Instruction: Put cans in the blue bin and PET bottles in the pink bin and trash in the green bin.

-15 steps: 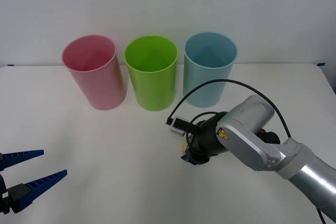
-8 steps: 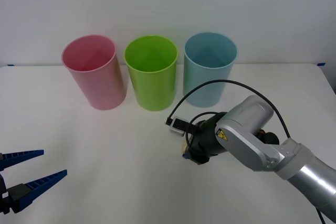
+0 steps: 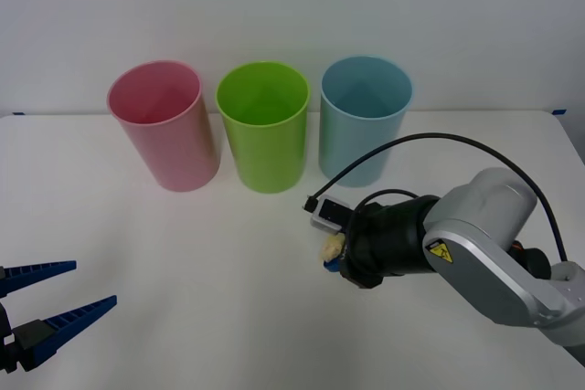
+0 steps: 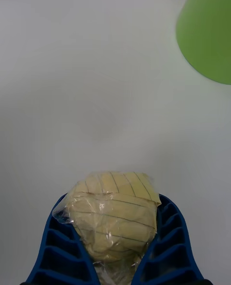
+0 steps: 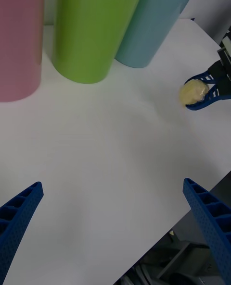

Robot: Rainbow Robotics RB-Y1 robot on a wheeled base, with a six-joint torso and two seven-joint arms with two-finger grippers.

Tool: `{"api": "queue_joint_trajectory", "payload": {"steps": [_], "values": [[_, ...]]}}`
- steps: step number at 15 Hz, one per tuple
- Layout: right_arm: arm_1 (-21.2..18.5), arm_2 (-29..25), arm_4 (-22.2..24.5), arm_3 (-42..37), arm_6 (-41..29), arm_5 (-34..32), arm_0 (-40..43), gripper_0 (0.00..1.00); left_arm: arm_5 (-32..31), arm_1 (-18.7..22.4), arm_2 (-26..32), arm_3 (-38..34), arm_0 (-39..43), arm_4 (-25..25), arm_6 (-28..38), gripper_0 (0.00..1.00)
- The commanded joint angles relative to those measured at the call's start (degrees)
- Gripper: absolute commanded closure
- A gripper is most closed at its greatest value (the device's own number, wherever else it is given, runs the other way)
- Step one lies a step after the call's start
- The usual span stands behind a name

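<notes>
The right gripper (image 3: 333, 255) pinches the trash (image 3: 331, 245), a wrinkled yellow paper ball, above the table (image 3: 183, 262) near the green bin (image 3: 263, 125); its wrist hides most of the fingers. The left gripper (image 3: 57, 311) waits near-left, spread wide.

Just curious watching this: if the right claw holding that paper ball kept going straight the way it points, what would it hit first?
The right gripper, shut on the trash, faces bare table. The green bin stands off to one side, so it probably passes it, though depth is unclear.
</notes>
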Motion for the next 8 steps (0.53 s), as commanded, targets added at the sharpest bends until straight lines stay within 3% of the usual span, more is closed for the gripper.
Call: {"api": "queue_joint_trajectory", "payload": {"steps": [1, 3, 4, 8], "values": [[-0.8, -7.8, -4.6, -9.1, 0.8, -2.5, 6.8, 1.00, 0.0, 0.0, 0.0, 0.0, 0.0, 0.0, 0.0, 0.00], [0.5, -14.2, -9.2, -14.1, 1.6, -4.7, 10.3, 1.00, 0.0, 0.0, 0.0, 0.0, 0.0, 0.0, 0.0, 0.00], [2.3, -19.0, -14.1, -15.9, 1.9, -6.2, 11.6, 1.00, 0.0, 0.0, 0.0, 0.0, 0.0, 0.0, 0.0, 0.00], [7.3, -31.7, -25.3, -19.4, 1.9, -10.8, 9.2, 1.00, 0.0, 0.0, 0.0, 0.0, 0.0, 0.0, 0.0, 0.00]]}}
